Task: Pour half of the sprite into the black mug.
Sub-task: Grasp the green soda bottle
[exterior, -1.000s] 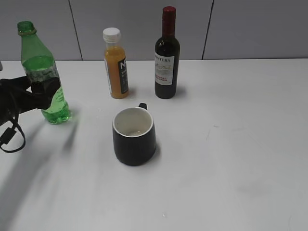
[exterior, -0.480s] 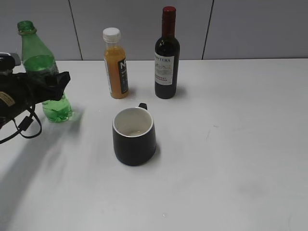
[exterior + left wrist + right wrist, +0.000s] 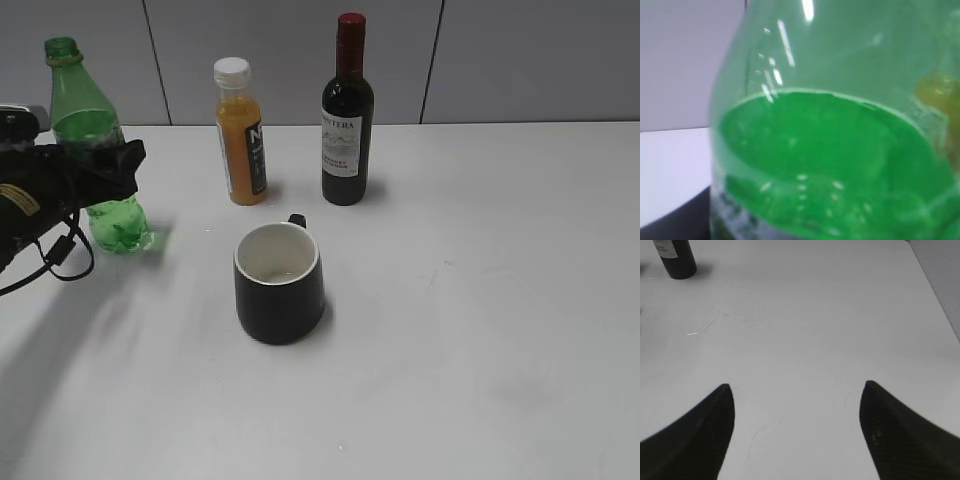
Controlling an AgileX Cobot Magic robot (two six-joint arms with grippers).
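Note:
The sprite (image 3: 84, 112), a tall green bottle with a green cap on its neck, stands upright at the far left of the table. My left gripper (image 3: 108, 172) is closing around its label band, hiding the label. The left wrist view is filled by the green bottle (image 3: 830, 150) and its liquid line. The black mug (image 3: 279, 290) with a white inside stands at the table's middle, to the right of the bottle and apart from it, its handle turned to the back. My right gripper (image 3: 796, 410) is open and empty over bare table; it is out of the exterior view.
An orange juice bottle (image 3: 240, 135) with a white cap and a dark wine bottle (image 3: 347, 120) stand behind the mug. The wine bottle's base shows in the right wrist view (image 3: 674, 257). The white table (image 3: 480, 300) runs to a grey wall behind.
My left gripper has shifted slightly right. The bottle's top sits a little higher and further right than a second ago. The mug has not moved.

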